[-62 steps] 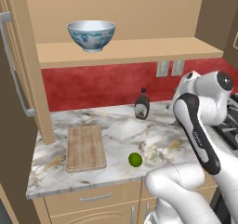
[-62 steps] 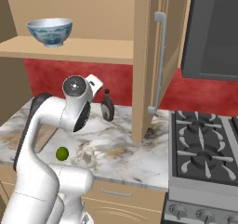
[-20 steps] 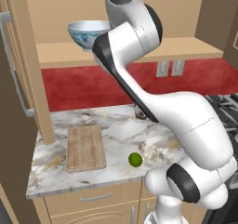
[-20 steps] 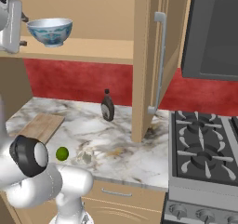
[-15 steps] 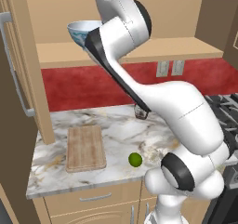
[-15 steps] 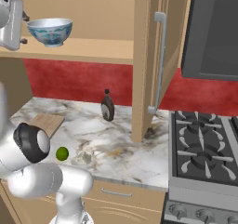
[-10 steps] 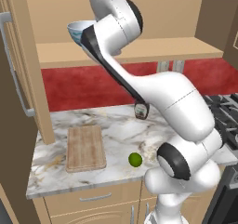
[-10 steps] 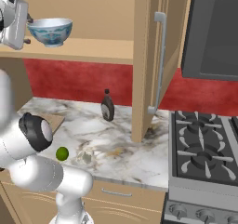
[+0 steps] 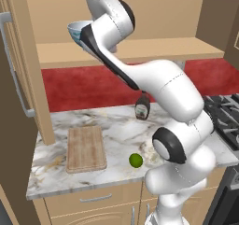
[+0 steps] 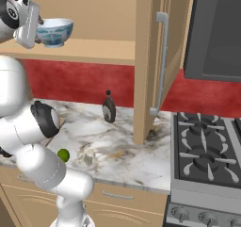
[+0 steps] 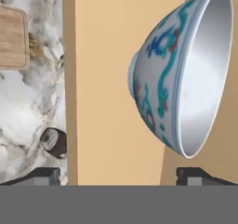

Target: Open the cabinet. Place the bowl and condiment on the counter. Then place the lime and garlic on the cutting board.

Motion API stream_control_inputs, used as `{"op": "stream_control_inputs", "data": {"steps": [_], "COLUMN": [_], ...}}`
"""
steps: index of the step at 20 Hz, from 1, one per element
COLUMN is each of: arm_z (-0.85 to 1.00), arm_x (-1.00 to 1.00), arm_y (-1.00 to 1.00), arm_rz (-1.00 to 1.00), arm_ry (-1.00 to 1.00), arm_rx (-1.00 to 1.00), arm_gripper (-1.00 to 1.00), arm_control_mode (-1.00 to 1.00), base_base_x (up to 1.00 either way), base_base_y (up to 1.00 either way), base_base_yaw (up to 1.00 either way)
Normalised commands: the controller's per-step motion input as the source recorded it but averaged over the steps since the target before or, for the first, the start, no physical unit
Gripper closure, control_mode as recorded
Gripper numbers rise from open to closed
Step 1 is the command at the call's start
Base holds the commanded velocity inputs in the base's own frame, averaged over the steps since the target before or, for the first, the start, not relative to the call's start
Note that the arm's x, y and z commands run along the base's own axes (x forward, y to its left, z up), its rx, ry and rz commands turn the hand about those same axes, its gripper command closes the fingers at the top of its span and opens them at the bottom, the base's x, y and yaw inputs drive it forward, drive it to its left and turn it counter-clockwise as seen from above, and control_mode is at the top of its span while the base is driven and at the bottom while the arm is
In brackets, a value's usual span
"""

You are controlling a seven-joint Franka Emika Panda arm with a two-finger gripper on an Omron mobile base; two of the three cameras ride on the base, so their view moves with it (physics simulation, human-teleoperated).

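Raised from low beside the counter (image 9: 116, 128) up to shelf height within the last few seconds, the gripper (image 10: 38, 22) now spread wide and empty just beside the bowl (image 10: 55, 32), so probably about to start the bowl step, with the cabinet (image 10: 157, 56) doors already open. Standing upright on the cabinet shelf (image 10: 94, 49), the bowl, close ahead of the fingertips (image 11: 44, 175) and slightly off toward one of them, not yet between them. Already down on the counter, the condiment (image 9: 142, 108).
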Motion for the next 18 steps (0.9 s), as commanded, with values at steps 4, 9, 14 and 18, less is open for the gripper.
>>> {"op": "stream_control_inputs", "data": {"steps": [4,9,14,18], "arm_z": [-0.28,-0.19,-0.02,-0.02], "arm_x": [0.59,0.49,0.31,0.26], "arm_y": [0.07,0.04,0.02,0.07], "arm_rz": [0.0,0.01,0.01,0.01], "arm_ry": [0.0,0.0,0.0,0.0], "arm_rx": [0.0,0.0,0.0,0.0], "arm_gripper": [-1.0,-1.0,-1.0,-1.0], "arm_control_mode": [-1.0,-1.0,-1.0,-1.0], "base_base_x": [0.0,0.0,0.0,0.0], "base_base_y": [0.0,0.0,0.0,0.0], "base_base_yaw": [0.0,0.0,0.0,0.0]}}
